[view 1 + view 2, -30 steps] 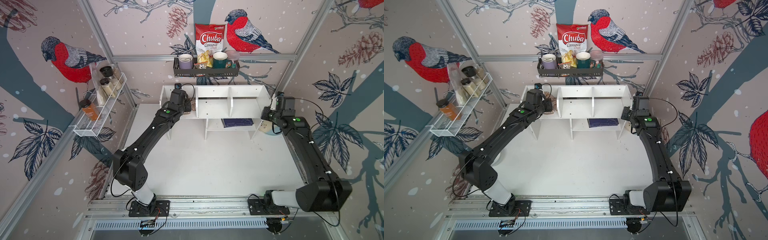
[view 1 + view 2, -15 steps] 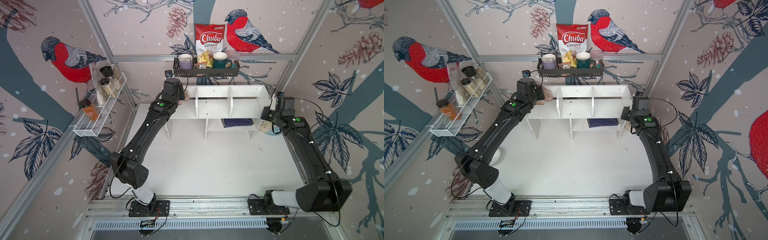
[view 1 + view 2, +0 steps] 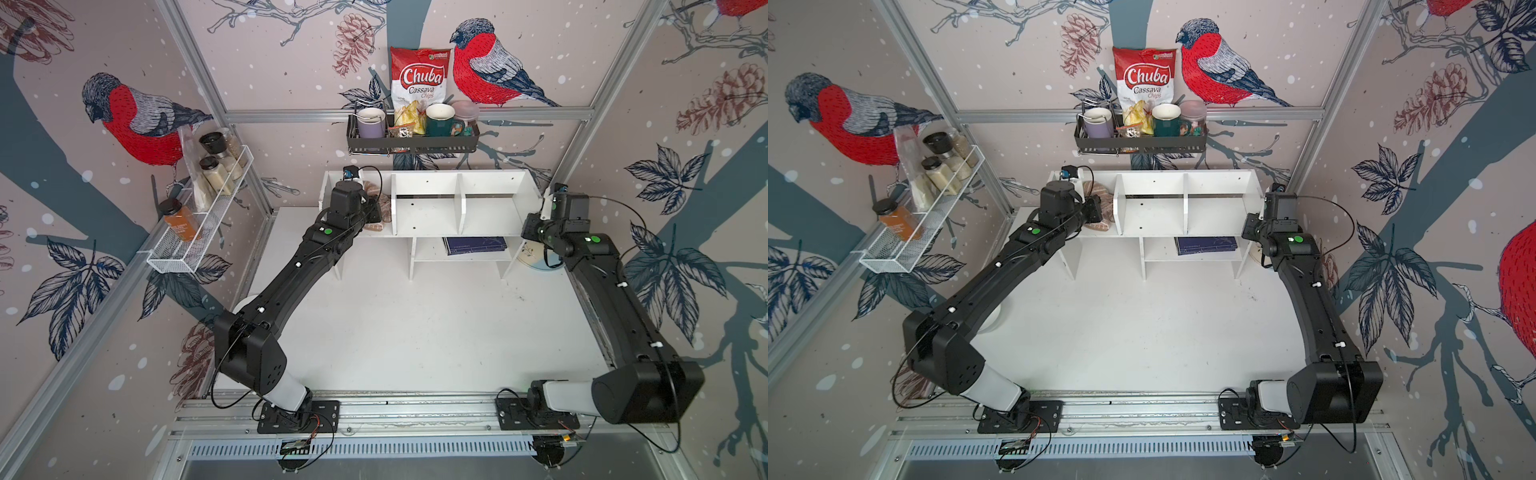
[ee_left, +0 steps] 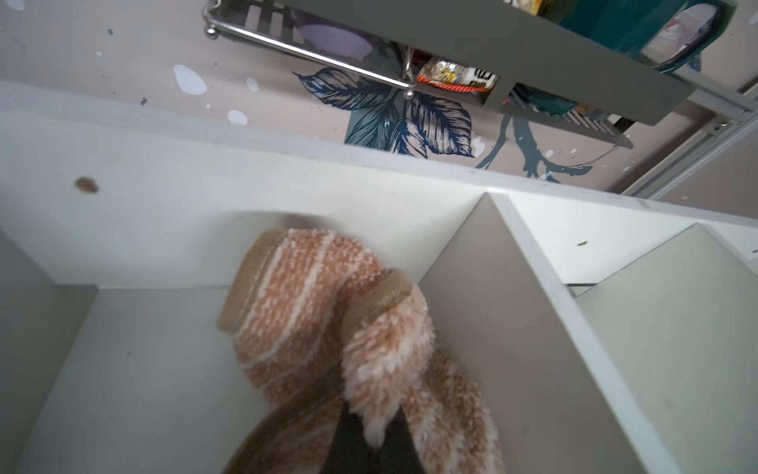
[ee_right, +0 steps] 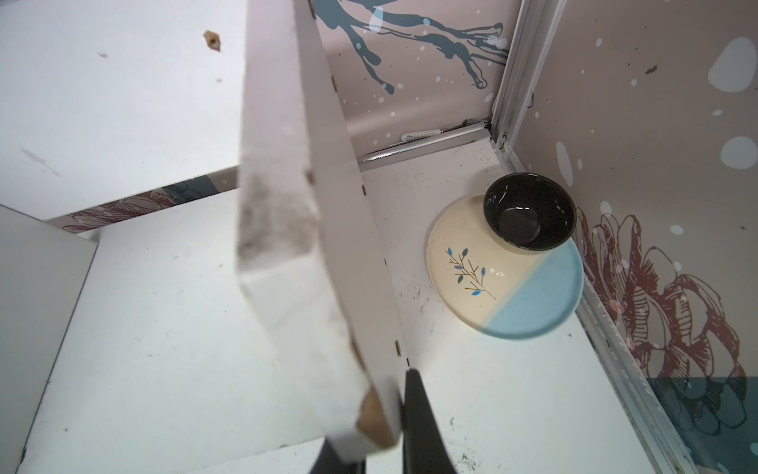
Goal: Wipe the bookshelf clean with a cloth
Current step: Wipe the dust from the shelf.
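Note:
The white bookshelf [image 3: 490, 208] [image 3: 1219, 203] stands at the back of the table. My left gripper [image 3: 374, 212] [image 3: 1096, 210] is inside its left compartment, shut on the tan striped cloth [image 3: 381, 205] [image 3: 1102, 195]. In the left wrist view the cloth [image 4: 311, 312] hangs bunched from the gripper [image 4: 374, 410], beside the first divider [image 4: 504, 328] and near the back board. My right gripper [image 3: 545, 206] [image 3: 1262, 209] is shut on the bookshelf's right side panel [image 5: 311, 230]; in the right wrist view the gripper [image 5: 377, 410] has one dark finger on each face of the panel.
A black wall rack [image 3: 411, 143] with mugs and a chips bag hangs above the shelf. A white wire basket [image 3: 195, 232] with jars is on the left wall. A dark book [image 3: 476, 244] lies on the lower shelf. A plate [image 5: 529, 312] with a black bowl [image 5: 529, 215] sits beside the right panel. A brown speck [image 4: 86, 185] marks the back board.
My left arm swung the cloth toward the back left of the compartment, then came forward and right again. The right arm has not moved.

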### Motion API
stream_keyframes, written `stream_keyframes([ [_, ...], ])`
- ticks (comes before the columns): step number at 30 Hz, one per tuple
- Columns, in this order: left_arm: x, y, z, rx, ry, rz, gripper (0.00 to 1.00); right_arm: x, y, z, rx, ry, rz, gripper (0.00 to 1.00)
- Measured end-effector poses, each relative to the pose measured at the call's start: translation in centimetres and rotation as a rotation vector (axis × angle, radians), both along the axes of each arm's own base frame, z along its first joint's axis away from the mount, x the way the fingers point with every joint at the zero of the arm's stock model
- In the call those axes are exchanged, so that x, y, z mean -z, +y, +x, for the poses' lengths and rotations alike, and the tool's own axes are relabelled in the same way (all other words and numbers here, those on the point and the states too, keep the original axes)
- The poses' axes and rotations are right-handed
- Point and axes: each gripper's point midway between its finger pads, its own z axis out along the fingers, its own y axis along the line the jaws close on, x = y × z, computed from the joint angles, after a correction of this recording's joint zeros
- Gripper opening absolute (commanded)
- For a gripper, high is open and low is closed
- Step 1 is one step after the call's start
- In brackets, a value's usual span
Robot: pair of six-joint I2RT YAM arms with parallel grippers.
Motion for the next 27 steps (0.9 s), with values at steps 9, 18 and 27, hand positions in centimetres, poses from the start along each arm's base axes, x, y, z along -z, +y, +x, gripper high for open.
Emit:
stream_keyframes([
  [9,-0.3,2.3,-2.4,-0.05,-0.008,0.046,0.73,0.0,0.1,0.0,-0.002,-0.003,0.0,0.0],
  [18,-3.7,1.9,-3.7,-0.021,-0.043,0.018,0.61,-0.1,0.2,0.0,-0.003,-0.005,-0.002,0.0],
  [27,3.2,1.0,-3.4,-0.031,0.155,0.108,0.36,-0.1,0.1,0.0,-0.002,-0.001,-0.002,0.0],
])
